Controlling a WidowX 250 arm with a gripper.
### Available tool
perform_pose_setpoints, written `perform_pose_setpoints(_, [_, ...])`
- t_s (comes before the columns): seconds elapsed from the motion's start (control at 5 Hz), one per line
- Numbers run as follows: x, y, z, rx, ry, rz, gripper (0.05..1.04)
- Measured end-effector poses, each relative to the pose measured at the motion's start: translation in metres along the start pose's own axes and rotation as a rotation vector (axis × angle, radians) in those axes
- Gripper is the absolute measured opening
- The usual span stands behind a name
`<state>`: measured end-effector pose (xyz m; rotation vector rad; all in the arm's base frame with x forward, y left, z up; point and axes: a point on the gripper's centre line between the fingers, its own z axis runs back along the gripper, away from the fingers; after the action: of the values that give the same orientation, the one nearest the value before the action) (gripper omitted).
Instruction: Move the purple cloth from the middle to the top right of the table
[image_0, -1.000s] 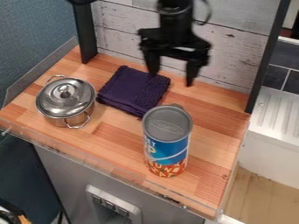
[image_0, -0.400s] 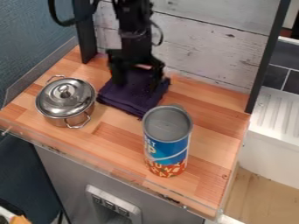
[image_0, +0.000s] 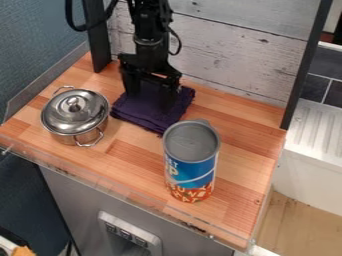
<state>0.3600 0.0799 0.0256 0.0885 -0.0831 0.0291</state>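
From where I stand, using the can as landmark: the purple cloth lies behind it and to the left, folded into a thick, soft pad with a nubby surface. Its near corner is close to the can; contact cannot be confirmed. The end effector points down over the cloth, fingers spread, apparently so that closing will gather a fold. No grip is evident. The grasp appears to be the step in hand; carriage to behind and right of the can remains. A low swing could knock that tall cylinder. Left of it sits a round, shiny metal pot, lidded. The desk is striped wood.
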Motion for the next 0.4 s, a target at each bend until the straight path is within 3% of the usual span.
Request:
perform_pose_setpoints(0.2, [0.001, -0.008, -0.008, 0.012, 0.031, -0.005, 1.001])
perform_pose_setpoints(0.4, [0.008, -0.046, -0.011, -0.021, 0.056, -0.058, 1.001])
